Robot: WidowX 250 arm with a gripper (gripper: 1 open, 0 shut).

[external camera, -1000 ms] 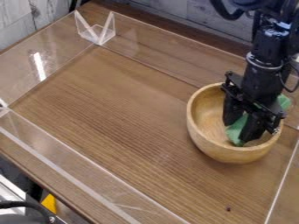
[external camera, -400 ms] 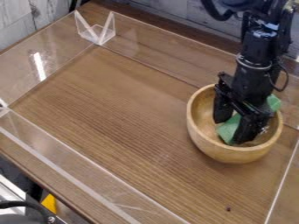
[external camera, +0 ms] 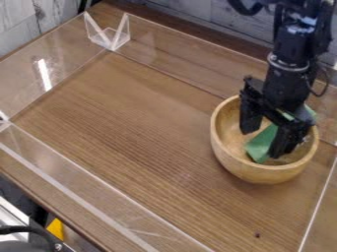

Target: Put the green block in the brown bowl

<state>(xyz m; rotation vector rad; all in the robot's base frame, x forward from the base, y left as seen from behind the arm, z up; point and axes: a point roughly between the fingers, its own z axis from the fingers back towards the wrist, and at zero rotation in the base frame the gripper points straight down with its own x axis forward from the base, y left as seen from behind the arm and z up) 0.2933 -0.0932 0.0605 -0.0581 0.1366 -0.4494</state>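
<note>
The brown bowl (external camera: 245, 165) stands at the right side of the wooden table. Inside it lies the green block (external camera: 263, 146), tilted, with its lower end on the bowl's floor and its upper end leaning toward the far wall. My gripper (external camera: 278, 133) points straight down into the bowl. Its black fingers (external camera: 250, 114) stand apart on either side of the block, so it is open. The fingers hide the block's upper part, and I cannot tell whether they still touch it.
Low clear acrylic walls (external camera: 79, 187) run along the table's front and left edges. A small clear plastic stand (external camera: 108, 30) sits at the back left. The wood-grain tabletop (external camera: 132, 108) stretches left of the bowl.
The fingers were shut on the green block and have now spread apart. The block lies loose in the bowl. The hand has barely shifted.
</note>
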